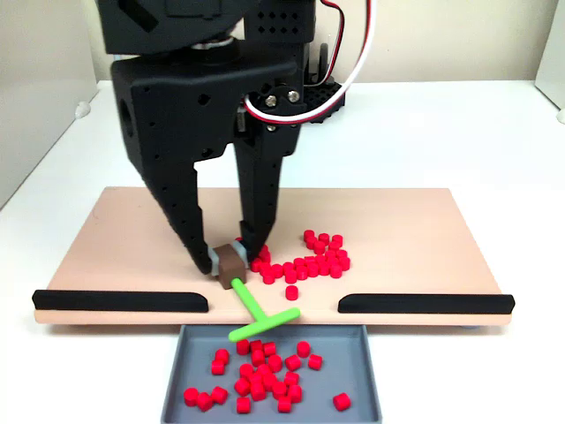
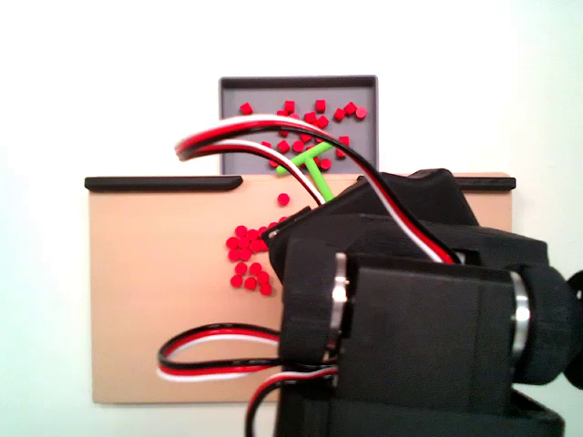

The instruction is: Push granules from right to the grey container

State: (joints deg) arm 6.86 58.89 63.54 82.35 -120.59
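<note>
The gripper (image 1: pixel 227 262) is clamping a small brown block (image 1: pixel 230 262) between its two black fingers, and from that block a green T-shaped pusher (image 1: pixel 258 311) is sticking out toward the grey container (image 1: pixel 371 375), its crossbar hanging right over the gap between the two black strips (image 1: pixel 119 300). The granules (image 1: pixel 311 261) are looking like tiny matte red plastic cylinders, all alike; one cluster is sitting on the tan board (image 1: pixel 397 230) just beside the jaws, to their right in the fixed view that faces the arm, some of them touching the right-hand finger, and a second scatter is already lying inside the tray, out past the pusher's tip. In the fixed view from behind the arm the same cluster (image 2: pixel 248 258) is showing to the left of the arm's bulk, with one loose pellet (image 2: pixel 283 198) sitting nearer the gap. These pellets are likely weighing almost nothing, hard and smooth, so they are probably going to roll and skitter off sideways if nudged fast; pinching them one by one is looking hopeless. The sensible hold is the one in place, fingers on the brown block, letting the crossbar do the sweeping. My read: roughly half the granules are waiting on the board, and a slow, low sweep from behind the cluster is looking safest.
</note>
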